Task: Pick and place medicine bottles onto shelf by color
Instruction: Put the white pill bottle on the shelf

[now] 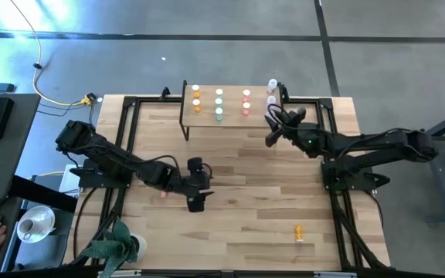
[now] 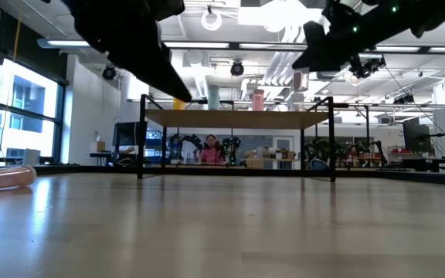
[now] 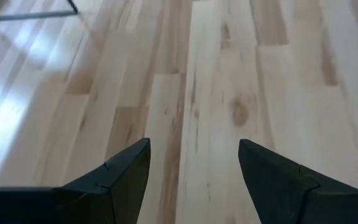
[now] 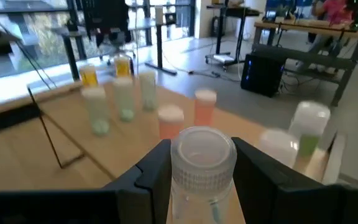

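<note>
Here, clear bottle (image 4: 202, 165) upright, cap up, between right fingers (image 4: 154, 174); left fingers (image 3: 126, 177) spread.

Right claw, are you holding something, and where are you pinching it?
Yes. The right claw holds a clear bottle, pinched on its sides just below the white cap, over the shelf. The left claw is open and holds nothing.

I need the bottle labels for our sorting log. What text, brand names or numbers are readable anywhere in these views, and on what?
None can be read.
Clear bottle in the right gripper: no print visible.
Bottles on the shelf: too small and blurred to show any label.
Room behind: no legible signs.
</note>
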Tool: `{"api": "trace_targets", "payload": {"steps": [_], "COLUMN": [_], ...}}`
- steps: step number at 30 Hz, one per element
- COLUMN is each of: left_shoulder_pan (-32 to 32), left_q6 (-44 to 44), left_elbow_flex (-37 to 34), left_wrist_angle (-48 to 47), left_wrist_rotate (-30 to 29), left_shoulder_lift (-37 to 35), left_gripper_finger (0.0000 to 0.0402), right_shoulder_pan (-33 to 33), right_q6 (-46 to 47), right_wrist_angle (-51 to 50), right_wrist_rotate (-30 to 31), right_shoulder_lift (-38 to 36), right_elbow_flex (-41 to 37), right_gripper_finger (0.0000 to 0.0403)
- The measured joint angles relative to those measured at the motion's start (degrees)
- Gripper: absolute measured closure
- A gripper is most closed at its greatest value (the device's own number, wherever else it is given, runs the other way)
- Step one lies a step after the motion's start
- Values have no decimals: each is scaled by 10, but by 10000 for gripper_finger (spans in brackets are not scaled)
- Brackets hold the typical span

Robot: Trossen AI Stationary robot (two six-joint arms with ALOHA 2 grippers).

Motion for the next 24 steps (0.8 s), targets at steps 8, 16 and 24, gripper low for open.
{"api": "trace_targets", "payload": {"steps": [8,16,24], "left_shoulder_pan": [11,9,9], "left_q6": [3,3,1], "left_elbow_flex": [0,0,0], "left_wrist_angle": [35,37,37], "left_wrist_rotate": [42,42,41], "left_shoulder_lift": [0,0,0], "left_gripper_finger": [169,169,169], "right_shoulder_pan": [-18,-68,-100], "right_q6": [9,44,69], "right_wrist_angle": [-15,-35,-58], "right_wrist_rotate": [-14,-47,-79], "right_shoulder_lift": [18,18,18], "right_elbow_flex": [-9,-9,-9], "right_gripper_finger": [276,276,276]}}
